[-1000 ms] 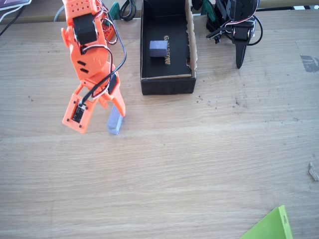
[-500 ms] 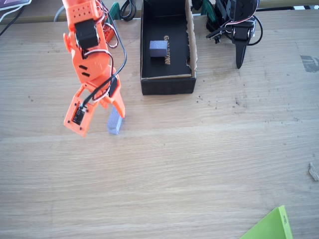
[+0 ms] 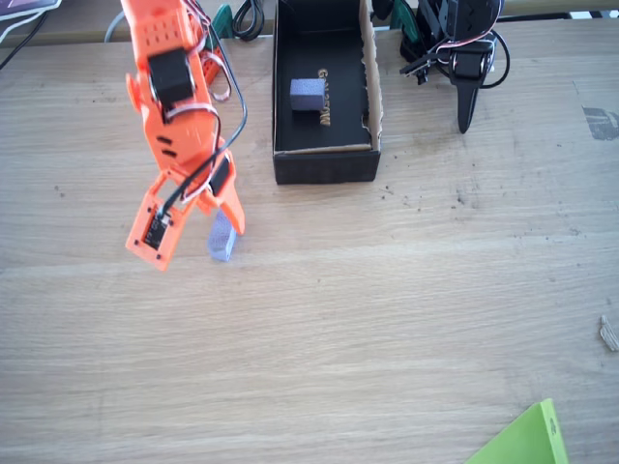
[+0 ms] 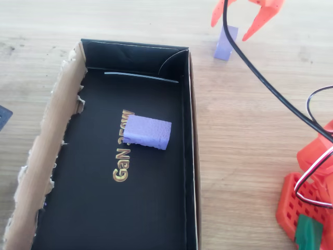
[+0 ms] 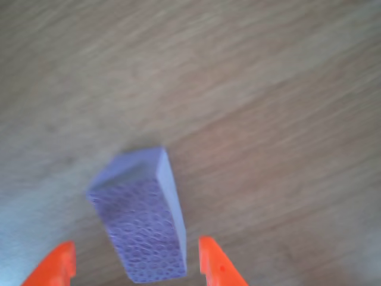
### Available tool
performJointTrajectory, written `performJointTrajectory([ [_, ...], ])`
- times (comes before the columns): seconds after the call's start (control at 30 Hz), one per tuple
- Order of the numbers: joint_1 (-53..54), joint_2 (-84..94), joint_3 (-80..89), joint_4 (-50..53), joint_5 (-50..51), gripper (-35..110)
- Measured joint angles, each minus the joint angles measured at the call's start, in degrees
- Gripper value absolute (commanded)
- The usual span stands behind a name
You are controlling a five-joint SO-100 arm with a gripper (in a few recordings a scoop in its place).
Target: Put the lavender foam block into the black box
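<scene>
My gripper [image 5: 134,271] had its jaws spread, one orange tip on either side of the lavender foam block [image 5: 143,223], neither seeming to touch it yet, so that closing would catch its long flanks. The block lay on the wooden table [image 3: 387,319] between my fingertips [image 4: 218,15], reaching a little past them. Farther off to one side sat the black box [image 3: 324,166], well apart from my jaws, its open top ready for the drop, with a shorter lavender block [image 4: 148,132] on its floor.
</scene>
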Motion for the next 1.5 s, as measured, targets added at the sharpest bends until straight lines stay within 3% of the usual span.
performJointTrajectory([
  [0.43, 0.00, -3.60, 0.00, -2.99, -0.09, 25],
  [0.73, 0.00, -4.48, -0.09, -3.34, 0.70, 0],
  [1.23, 0.00, -3.43, 0.35, -2.29, -0.35, 0],
  [1.5, -0.70, 14.85, 7.91, 6.77, -0.44, 0],
])
